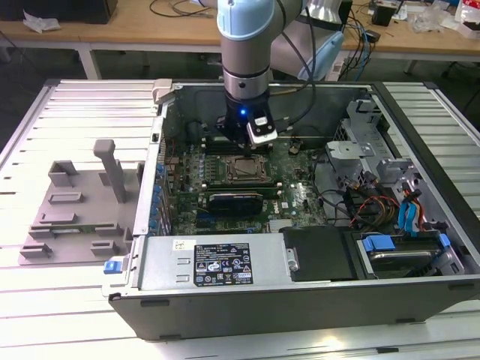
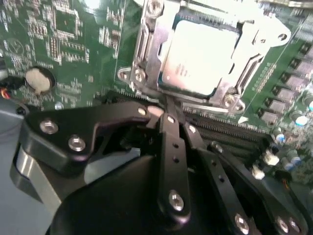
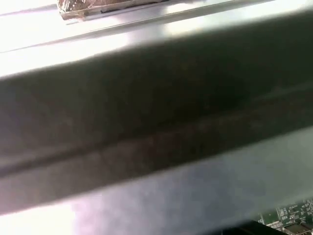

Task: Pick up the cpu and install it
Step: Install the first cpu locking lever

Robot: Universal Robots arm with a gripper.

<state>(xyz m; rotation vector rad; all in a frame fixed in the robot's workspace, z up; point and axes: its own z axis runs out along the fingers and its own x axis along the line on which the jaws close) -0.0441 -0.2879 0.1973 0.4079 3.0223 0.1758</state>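
The cpu (image 2: pixel 203 56), a square chip with a shiny silver top, lies flat inside the metal-framed socket (image 2: pixel 142 54) on the green motherboard (image 2: pixel 73 44). In the second wrist view my gripper (image 2: pixel 168 113) hangs just off the socket's near edge, its black fingers (image 2: pixel 172 147) pressed together with nothing between them. The exterior view shows the arm reaching down into the open computer case, with the gripper (image 1: pixel 251 144) just behind the socket (image 1: pixel 244 170).
A grey plastic tray with blocks (image 1: pixel 75 202) sits outside the case on the exterior view's left. Case walls (image 1: pixel 161 150), a power supply (image 1: pixel 217 262), a drive cage (image 1: pixel 367 142) and cables (image 1: pixel 360 206) surround the motherboard. A dark case wall (image 3: pixel 146 117) sits close in the first wrist view.
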